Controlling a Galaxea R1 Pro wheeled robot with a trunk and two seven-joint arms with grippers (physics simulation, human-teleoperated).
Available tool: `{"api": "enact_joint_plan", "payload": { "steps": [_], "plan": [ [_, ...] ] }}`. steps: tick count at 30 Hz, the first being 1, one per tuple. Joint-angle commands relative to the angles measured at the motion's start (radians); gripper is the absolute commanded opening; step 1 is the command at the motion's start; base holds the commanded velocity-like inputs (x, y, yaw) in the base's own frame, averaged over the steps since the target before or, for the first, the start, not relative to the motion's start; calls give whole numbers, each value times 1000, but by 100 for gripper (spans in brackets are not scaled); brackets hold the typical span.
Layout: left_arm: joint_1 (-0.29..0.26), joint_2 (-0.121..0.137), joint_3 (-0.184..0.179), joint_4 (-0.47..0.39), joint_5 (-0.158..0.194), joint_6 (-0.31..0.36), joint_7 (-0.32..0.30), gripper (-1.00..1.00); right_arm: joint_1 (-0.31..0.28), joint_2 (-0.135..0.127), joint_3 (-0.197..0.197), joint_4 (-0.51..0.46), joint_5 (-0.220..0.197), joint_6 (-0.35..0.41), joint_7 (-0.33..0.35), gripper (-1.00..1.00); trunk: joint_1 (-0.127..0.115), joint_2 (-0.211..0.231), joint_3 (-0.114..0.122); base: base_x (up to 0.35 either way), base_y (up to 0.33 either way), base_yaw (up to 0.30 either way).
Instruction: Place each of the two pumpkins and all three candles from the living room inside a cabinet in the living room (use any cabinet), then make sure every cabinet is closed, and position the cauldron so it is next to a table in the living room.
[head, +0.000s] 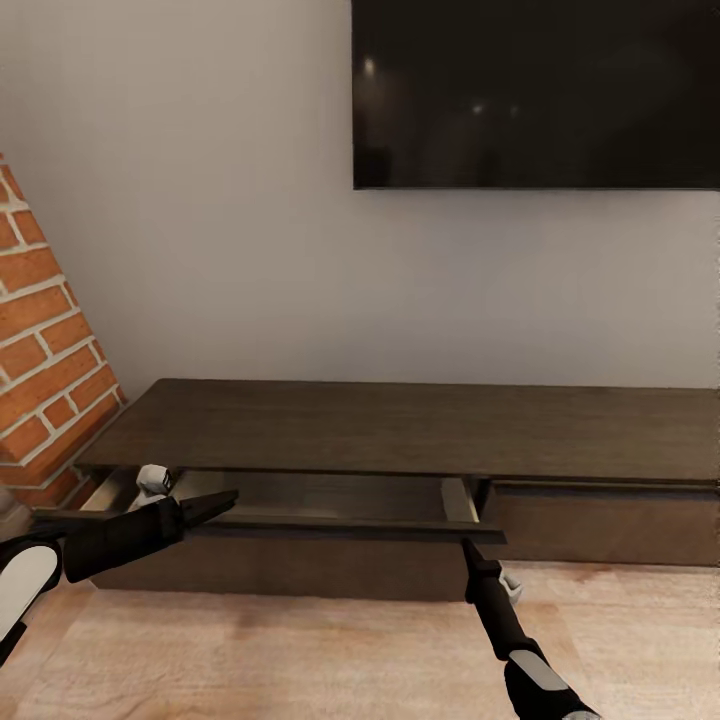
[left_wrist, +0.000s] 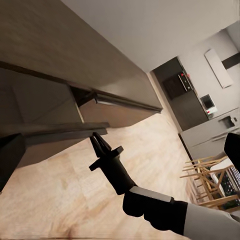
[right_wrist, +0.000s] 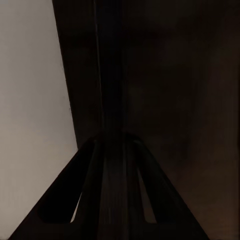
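Note:
The long, low, dark brown cabinet stands against the wall. Its left front is pulled out like a drawer and shows a pale inside; its right front is flush. My left gripper hovers open at the pulled-out front's left part, and its fingers sit at the edges of the left wrist view. My right gripper is closed on the right end of that front, its fingers a little apart with the edge between them. It also shows in the left wrist view and the right wrist view. Pumpkins, candles and cauldron are out of view.
A red brick wall slants in beside the cabinet's left end. A dark television hangs above it. Light wooden floor lies in front. The left wrist view shows a kitchen and wooden chairs far off.

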Motion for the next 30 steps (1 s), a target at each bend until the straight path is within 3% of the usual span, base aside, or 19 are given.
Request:
{"api": "enact_joint_plan", "payload": {
  "steps": [1,22,30],
  "plan": [
    [0,1,0,0,2,3,-1,100,1,-4,-43,66,-25,11,-4,-100,-1,0,-1,-246,0,0],
    [0,1,0,0,2,3,-2,100,1,-1,-45,63,-28,12,-35,-100,-1,0,-1,-204,0,0],
    [0,1,0,0,2,3,-2,100,1,-1,-45,63,-28,11,-34,-100,-1,0,-1,-58,0,0]
  ]
}}
